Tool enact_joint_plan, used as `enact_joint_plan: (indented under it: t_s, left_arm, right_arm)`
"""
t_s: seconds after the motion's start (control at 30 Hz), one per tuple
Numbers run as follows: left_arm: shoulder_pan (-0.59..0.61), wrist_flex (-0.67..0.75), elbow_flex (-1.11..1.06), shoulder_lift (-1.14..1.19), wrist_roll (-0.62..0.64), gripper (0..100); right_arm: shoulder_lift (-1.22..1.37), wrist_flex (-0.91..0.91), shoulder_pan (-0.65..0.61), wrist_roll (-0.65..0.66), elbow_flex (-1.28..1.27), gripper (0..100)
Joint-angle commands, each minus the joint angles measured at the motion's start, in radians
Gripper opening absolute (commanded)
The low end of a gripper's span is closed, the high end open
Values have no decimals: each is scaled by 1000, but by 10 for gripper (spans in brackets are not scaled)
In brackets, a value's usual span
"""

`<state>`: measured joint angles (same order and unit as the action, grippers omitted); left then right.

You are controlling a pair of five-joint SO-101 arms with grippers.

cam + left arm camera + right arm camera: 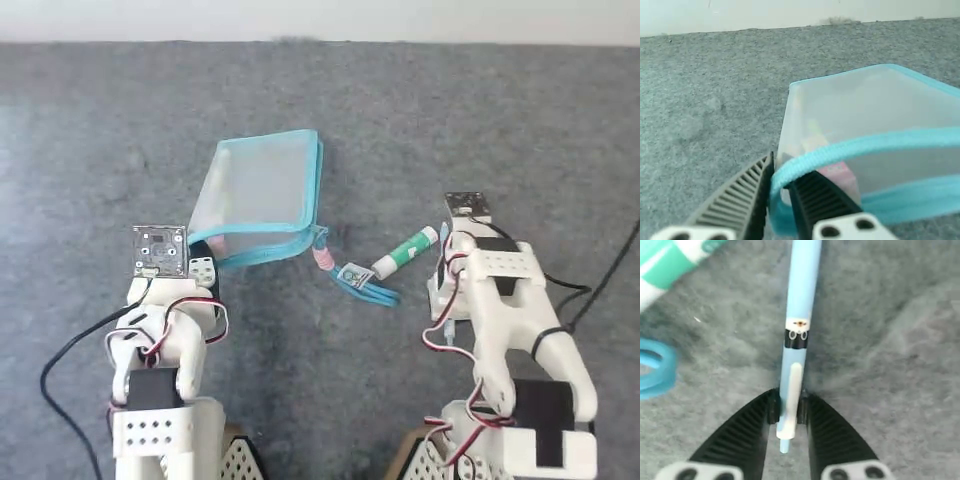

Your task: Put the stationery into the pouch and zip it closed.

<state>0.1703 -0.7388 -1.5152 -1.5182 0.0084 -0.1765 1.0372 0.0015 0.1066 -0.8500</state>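
One pouch [265, 190] lies on the surface [500, 120], in front of the left arm. It is flat and roughly rectangular, of translucent, frosted plastic, edged with a woven teal zip band. At its near corner the two teal strips stand apart. One pink item [837, 172] and something yellowish are seen dimly through the wall; what they are cannot be told.

The upper teal strip is pinched between the ribbed black fingers of the left end effector [780, 172], which is closed on it at that corner.

One small pink pull [322, 256] hangs at the other end of the zip, and one teal cord loop [372, 288] with a small tag is spread on the surface just beyond it.

One green-and-white marker [405, 252], a short cylinder, lies on the surface between the loop and the right arm, outside the pouch.

One pen [799, 315] is counted: slim, smooth, pale blue, with a black band and a white clip. It is gripped near its clip end by the right end effector [788, 410], whose fingers are drawn in tight against the barrel. It is well apart from the pouch.

The surface is covered in grey, felt-like carpet with a mottled nap. Two arms are counted, built of white plastic with red and black wires.
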Motion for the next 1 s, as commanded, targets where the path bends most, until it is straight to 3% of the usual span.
enact_joint_plan:
  t_s: [0.0, 0.23, 0.57, 0.8, 0.97]
  left_arm:
    - [3, 37, 24, 3, 12, 11]
    - [-3, 43, 12, 3, 12, 11]
    - [-3, 43, 10, 3, 12, 11]
    - [-3, 43, 10, 3, 12, 11]
    - [-3, 43, 10, 3, 12, 11]
  right_arm:
    - [-21, 59, 61, 31, 91, 8]
    - [-222, 346, 30, 94, 288, 8]
    - [-751, 688, -447, 193, 336, 8]
    - [-719, 736, -657, 235, 339, 8]
    - [-638, 736, -707, 241, 354, 8]
